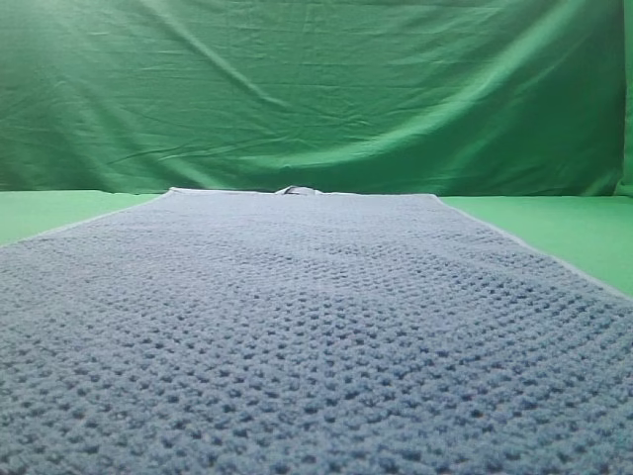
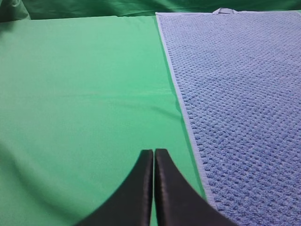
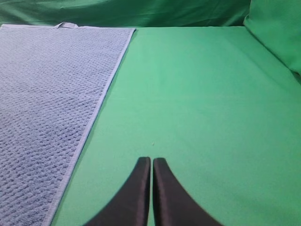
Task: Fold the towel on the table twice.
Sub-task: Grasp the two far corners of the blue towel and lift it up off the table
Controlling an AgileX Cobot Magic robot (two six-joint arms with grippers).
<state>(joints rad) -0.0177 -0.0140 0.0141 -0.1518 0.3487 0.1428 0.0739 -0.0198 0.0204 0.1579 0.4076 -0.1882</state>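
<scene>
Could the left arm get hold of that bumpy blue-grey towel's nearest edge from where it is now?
Probably yes. The left gripper, shut, sits over bare green table cloth just beside the blue-grey waffle-weave towel's pale hem, with nothing between them. It would need to open first.

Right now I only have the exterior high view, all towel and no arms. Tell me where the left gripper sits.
Observer: The left gripper is shut, over bare table just left of the towel and its pale hem.
Operator: Give me the right one too.
Observer: The right gripper is shut as well, above the green cloth to the right of the towel's edge, holding nothing.
Operator: Confirm the tag position.
Observer: The small tag sticks out from the far edge, lying flat; the towel is fully spread, not yet folded.
</scene>
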